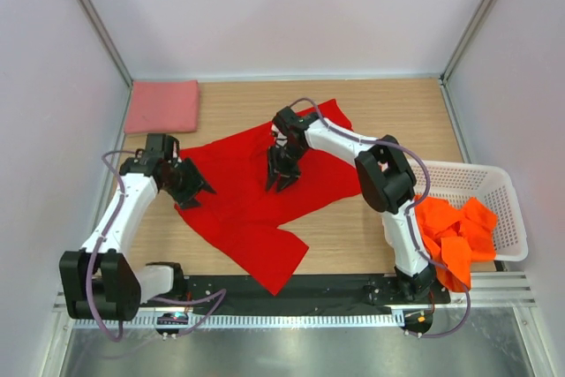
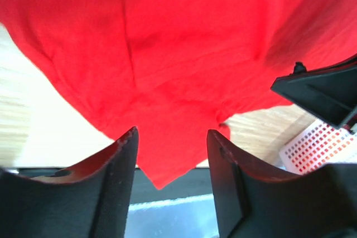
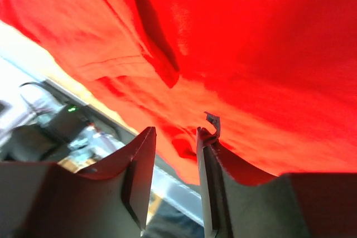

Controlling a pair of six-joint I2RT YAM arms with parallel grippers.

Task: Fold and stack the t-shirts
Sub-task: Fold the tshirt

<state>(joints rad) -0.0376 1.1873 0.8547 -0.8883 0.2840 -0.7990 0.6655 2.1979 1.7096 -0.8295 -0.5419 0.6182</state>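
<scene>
Red t-shirt [image 1: 256, 196]: lying rumpled at mid-frame on the tabletop [image 1: 371, 227], lower corner at the near edge. Left tool [image 1: 192, 188] at its left edge, right tool [image 1: 282, 183] over its centre; both spread. Pink t-shirt [image 1: 161, 105] folded, upper left.

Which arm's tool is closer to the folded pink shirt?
Left. The left tool is at the red shirt's left edge, this side of the pink shirt; the right tool is over the red shirt's middle.

Wood table [image 1: 388, 112] w/ red t-shirt [image 1: 238, 200] mid, folded pink shirt [image 1: 161, 105] far-left corner, basket [image 1: 477, 184] right.
</scene>
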